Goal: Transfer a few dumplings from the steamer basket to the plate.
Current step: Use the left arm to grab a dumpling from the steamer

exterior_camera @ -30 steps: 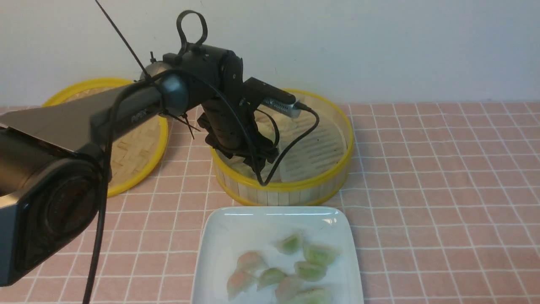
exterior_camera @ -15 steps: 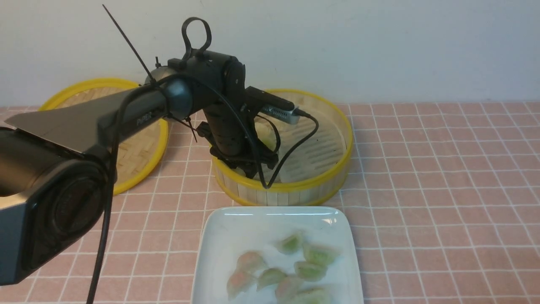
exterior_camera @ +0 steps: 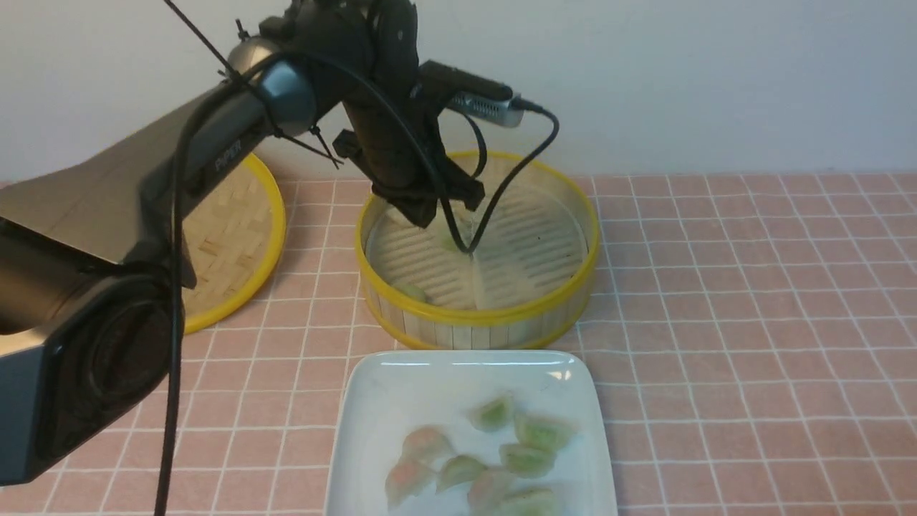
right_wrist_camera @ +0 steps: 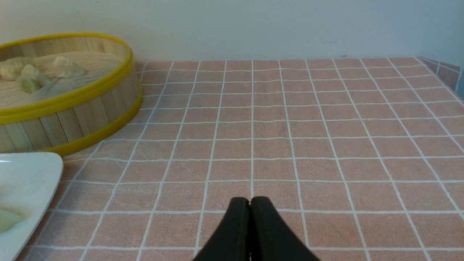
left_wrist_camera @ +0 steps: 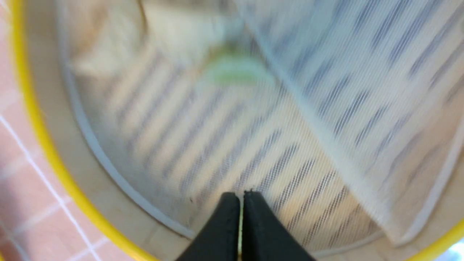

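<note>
The steamer basket (exterior_camera: 544, 304) stands behind the white plate (exterior_camera: 401, 387). My left gripper (exterior_camera: 424, 215) hangs shut above the basket's left half, with nothing visible between its tips in the left wrist view (left_wrist_camera: 241, 194). A pale green dumpling (exterior_camera: 450, 240) lies on the floor just beyond it and shows blurred in the left wrist view (left_wrist_camera: 233, 70). Another dumpling (exterior_camera: 413, 292) lies by the near-left wall. Several dumplings (exterior_camera: 526, 459) lie on the plate. My right gripper (right_wrist_camera: 250, 199) is shut and empty over bare table, right of the basket (right_wrist_camera: 72, 108).
The shallow woven lid (exterior_camera: 229, 244) lies left of the basket, partly behind my left arm. A translucent mesh liner (exterior_camera: 516, 251) covers the basket floor, with a fold down its middle. The wall runs close behind. The plate's corner (right_wrist_camera: 25, 174) shows in the right wrist view.
My left gripper has risen out of the basket's near-left part and moved almost straight up. The basket floor and two dumplings are now uncovered. The plate's dumplings have not moved.
</note>
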You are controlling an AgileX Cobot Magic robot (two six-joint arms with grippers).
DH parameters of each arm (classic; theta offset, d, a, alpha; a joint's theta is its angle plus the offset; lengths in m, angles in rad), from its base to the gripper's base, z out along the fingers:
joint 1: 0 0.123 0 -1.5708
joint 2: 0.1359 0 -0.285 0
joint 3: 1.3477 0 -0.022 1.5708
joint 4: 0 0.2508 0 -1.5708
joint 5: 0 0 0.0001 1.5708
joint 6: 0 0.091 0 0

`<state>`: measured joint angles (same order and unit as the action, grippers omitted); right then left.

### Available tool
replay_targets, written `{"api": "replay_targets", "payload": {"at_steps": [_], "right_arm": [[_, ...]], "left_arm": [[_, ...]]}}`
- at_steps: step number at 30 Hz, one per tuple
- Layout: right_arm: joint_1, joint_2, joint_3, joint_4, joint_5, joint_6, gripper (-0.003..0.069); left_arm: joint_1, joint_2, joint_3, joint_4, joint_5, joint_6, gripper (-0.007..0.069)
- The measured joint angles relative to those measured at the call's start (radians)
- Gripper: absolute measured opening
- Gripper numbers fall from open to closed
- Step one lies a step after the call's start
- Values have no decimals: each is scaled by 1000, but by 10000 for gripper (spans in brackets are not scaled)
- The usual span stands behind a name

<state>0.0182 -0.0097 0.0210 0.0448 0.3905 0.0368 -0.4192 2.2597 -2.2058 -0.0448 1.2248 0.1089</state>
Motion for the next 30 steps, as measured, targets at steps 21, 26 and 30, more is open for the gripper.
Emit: {"api": "replay_targets", "payload": {"at_steps": [21, 26, 30], "right_arm": [[0, 0, 0, 0, 0, -1, -15], [0, 0, 0, 0, 0, -1, -15], [0, 0, 0, 0, 0, -1, -15]], "left_arm": [[0, 159, -7, 27, 7, -95, 530], [0, 170, 22, 17, 4, -109, 496], [0, 158, 53, 14, -5, -116, 416]]}}
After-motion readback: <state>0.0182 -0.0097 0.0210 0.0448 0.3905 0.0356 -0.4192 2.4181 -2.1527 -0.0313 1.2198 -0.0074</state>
